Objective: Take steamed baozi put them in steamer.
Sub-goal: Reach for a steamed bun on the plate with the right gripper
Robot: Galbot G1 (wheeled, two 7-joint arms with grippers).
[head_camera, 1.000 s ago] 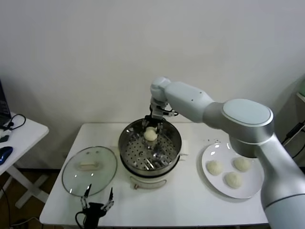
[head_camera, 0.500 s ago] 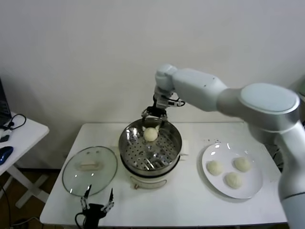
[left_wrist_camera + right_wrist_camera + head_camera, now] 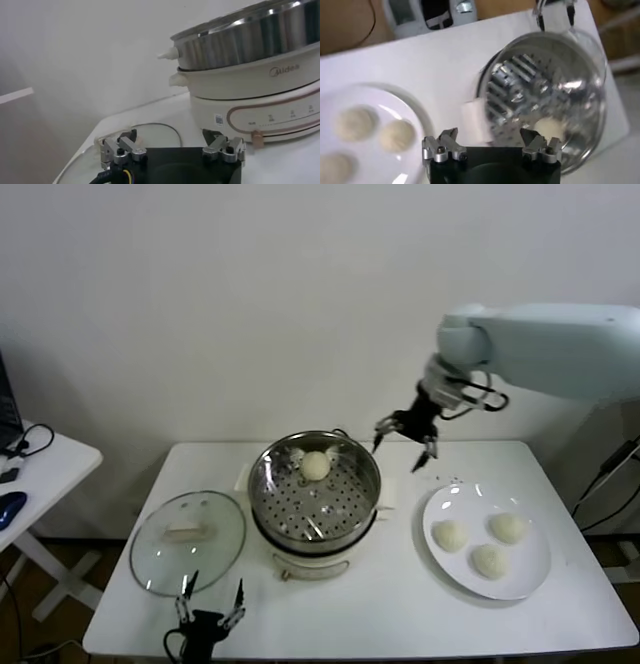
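Observation:
One creamy-white baozi [image 3: 316, 465] lies at the back of the shiny steel steamer [image 3: 270, 494] on its white pot base; it also shows in the right wrist view [image 3: 550, 126]. Three baozi [image 3: 449, 534] [image 3: 508, 527] [image 3: 489, 560] lie on the white plate [image 3: 525, 582]. My right gripper [image 3: 404, 437] is open and empty, in the air between steamer and plate, above the table's back. My left gripper [image 3: 209, 603] is open and empty, parked at the table's front edge by the glass lid. The steamer's wall [image 3: 240, 42] shows at the upper right of the left wrist view.
A round glass lid [image 3: 188, 541] with a white handle lies on the table left of the steamer. A small side table [image 3: 40, 459] with cables stands at far left. A white wall is behind.
My right gripper let go of the baozi in the steamer, rose, and swung right out of the basket toward the plate. The left arm has hardly moved.

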